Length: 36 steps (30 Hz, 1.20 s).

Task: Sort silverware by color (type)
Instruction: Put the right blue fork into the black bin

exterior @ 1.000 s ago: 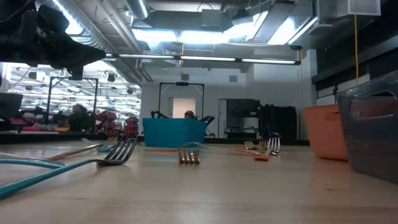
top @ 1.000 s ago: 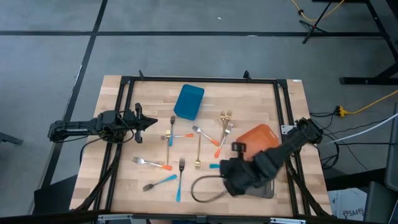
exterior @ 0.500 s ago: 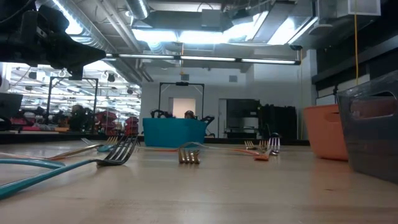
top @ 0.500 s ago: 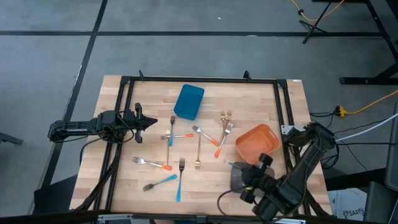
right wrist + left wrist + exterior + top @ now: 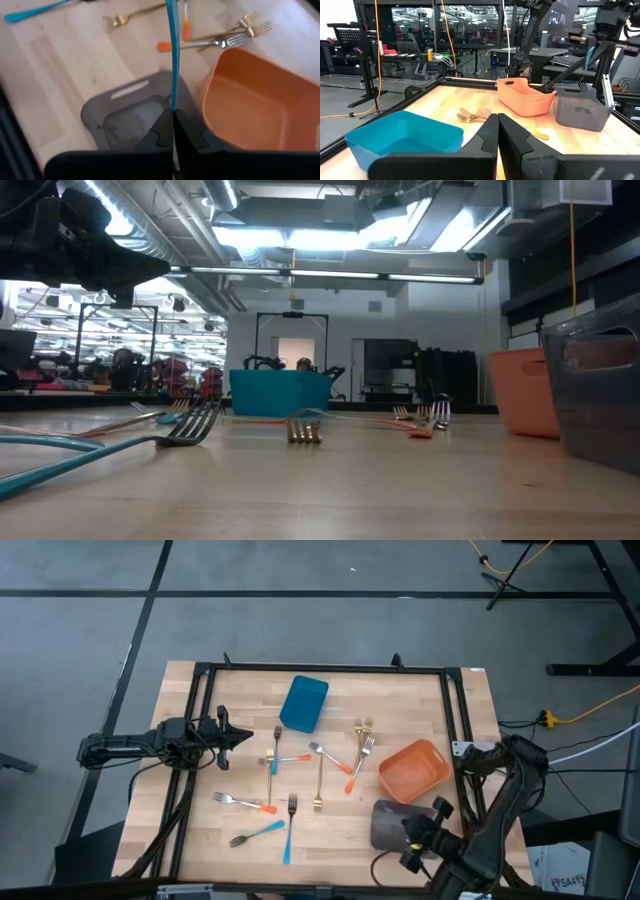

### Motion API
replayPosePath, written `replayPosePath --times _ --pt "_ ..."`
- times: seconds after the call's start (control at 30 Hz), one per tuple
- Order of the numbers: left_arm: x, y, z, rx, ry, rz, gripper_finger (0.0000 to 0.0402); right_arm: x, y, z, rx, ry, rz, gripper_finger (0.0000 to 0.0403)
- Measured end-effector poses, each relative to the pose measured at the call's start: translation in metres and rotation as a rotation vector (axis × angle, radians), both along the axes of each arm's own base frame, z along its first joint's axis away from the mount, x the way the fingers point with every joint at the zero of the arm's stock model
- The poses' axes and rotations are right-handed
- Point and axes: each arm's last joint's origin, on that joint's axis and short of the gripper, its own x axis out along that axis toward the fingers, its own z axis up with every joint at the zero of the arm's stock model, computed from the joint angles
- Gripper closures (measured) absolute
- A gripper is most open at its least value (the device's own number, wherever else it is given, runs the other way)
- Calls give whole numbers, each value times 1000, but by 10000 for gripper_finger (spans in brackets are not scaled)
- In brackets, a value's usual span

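One blue-handled fork [image 5: 172, 50] pinched in right gripper [image 5: 172, 122] jaws, long axis straight out from jaws, above grey bin [image 5: 135, 112]; blue bin [image 5: 304, 703] far across table [image 5: 420, 700]; left gripper [image 5: 497, 131] jaws pressed together, waiting at left edge.

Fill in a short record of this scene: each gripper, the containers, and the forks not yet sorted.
Right gripper: shut on blue-handled fork, above grey container
Left gripper: shut, empty, at the left edge of the table
Other containers: blue container, orange container
Loose forks: gold, orange-handled and blue-handled kinds, mixed mid-table
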Motion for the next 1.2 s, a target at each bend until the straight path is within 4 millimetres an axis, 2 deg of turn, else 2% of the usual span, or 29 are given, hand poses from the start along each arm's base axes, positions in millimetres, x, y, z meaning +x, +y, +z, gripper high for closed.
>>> replayPosePath --times 0.23,0.87,1.2 --pt "0 0 0 0 0 0 401 -6 8 -13 38 -7 28 403" --pt "0 0 0 -2 0 -1 401 -11 1 -53 8 110 45 403" --pt "0 0 0 -3 -1 -1 401 -12 0 -57 -11 122 68 402"
